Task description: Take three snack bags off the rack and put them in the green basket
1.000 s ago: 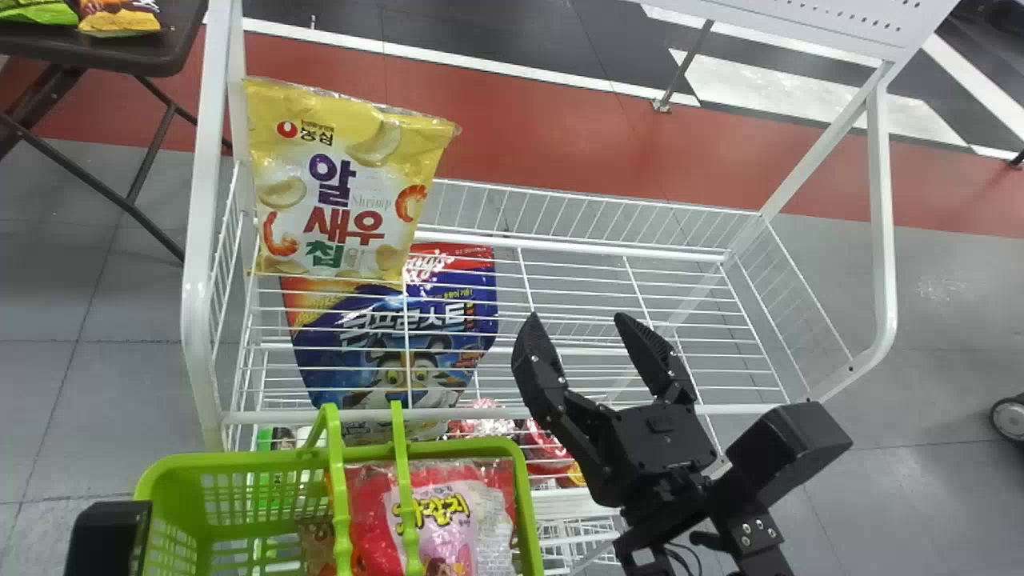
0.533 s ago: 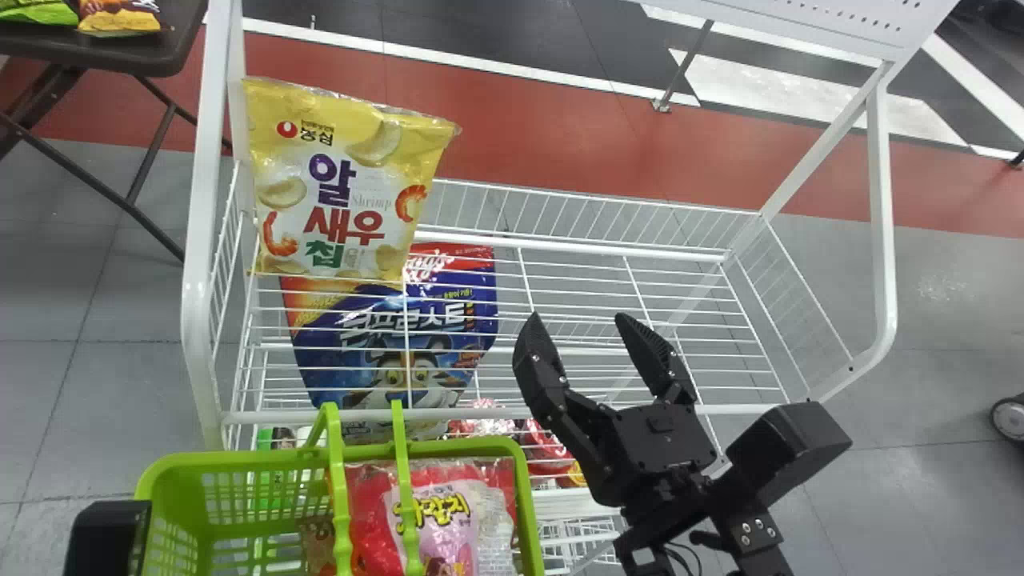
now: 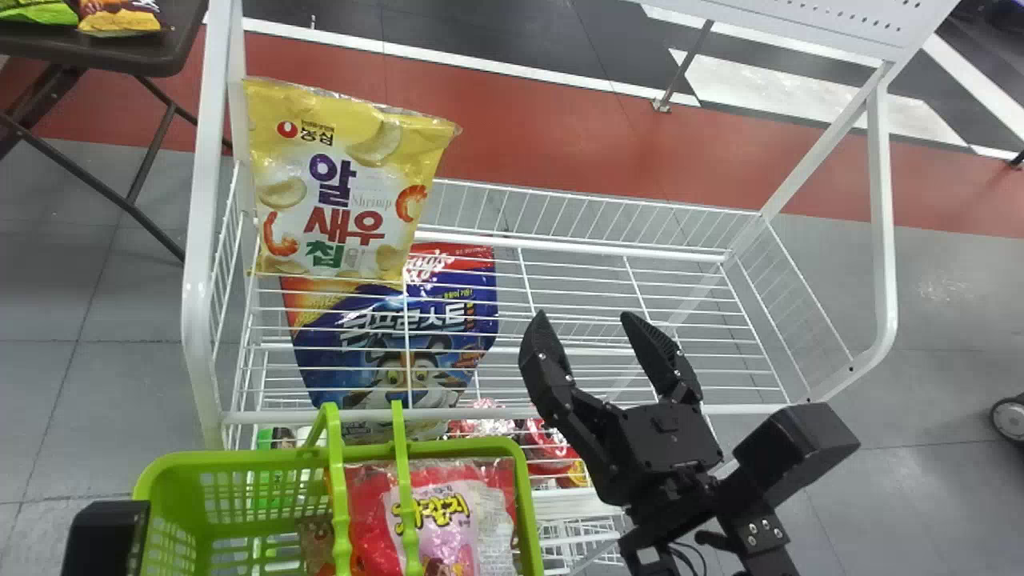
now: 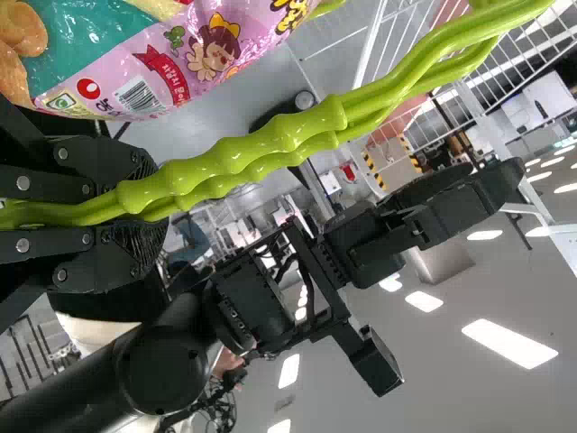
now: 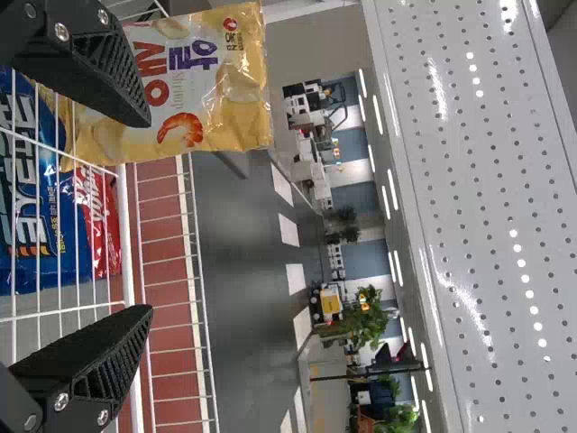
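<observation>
The right gripper [image 3: 582, 320], black with two flat ribbed fingers, hangs over the front of the white wire rack [image 3: 198, 280], its jaws spread wide and nothing held between them. To their left and farther back, well apart from them, a glossy yellow-and-white plastic snack bag [image 3: 344, 192] printed with chips and shrimps stands on the rack's upper wire shelf, at its left end. Nearer those jaws, also to their left, a big blue pouch with a red top and a cartoon tiger [image 3: 400, 344] shows behind the shelf wires.

The left gripper [image 3: 104, 538] is at the head view's lower left. In the left wrist view the jaws of the left gripper [image 4: 146, 212] are closed around the knobbly, bright green plastic handle [image 4: 261, 149], which runs out between the fingertips. It belongs to the slatted green plastic basket [image 3: 240, 458], below and to the left of the right jaws in the head view. Inside lies a shiny pink-and-red snack bag [image 3: 448, 528], in the basket's right part, on the side toward the open right jaws
</observation>
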Available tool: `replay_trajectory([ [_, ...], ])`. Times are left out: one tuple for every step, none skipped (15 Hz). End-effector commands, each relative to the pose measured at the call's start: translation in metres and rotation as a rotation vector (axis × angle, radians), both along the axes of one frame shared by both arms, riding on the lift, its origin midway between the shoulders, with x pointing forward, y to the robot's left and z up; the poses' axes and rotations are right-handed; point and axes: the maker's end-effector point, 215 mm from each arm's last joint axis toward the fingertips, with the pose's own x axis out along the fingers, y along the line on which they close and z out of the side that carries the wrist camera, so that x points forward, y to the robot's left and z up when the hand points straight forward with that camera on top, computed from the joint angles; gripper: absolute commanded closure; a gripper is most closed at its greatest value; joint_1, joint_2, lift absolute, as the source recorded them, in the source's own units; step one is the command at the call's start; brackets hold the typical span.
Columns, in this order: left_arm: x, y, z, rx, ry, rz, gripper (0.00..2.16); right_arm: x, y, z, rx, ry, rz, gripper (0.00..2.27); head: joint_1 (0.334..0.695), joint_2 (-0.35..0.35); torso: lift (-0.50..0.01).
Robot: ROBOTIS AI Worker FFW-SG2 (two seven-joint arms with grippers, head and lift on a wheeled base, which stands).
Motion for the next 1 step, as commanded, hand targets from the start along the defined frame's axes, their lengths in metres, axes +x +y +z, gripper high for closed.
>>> replay_trajectory([
  [0.0001,-0.0001,0.0007,0.000,-0.002,0.000,1.67,-0.0006,-0.0036,0.0012,-0.001,-0.002,-0.005,0.09,0.695,-0.350,-0.023],
])
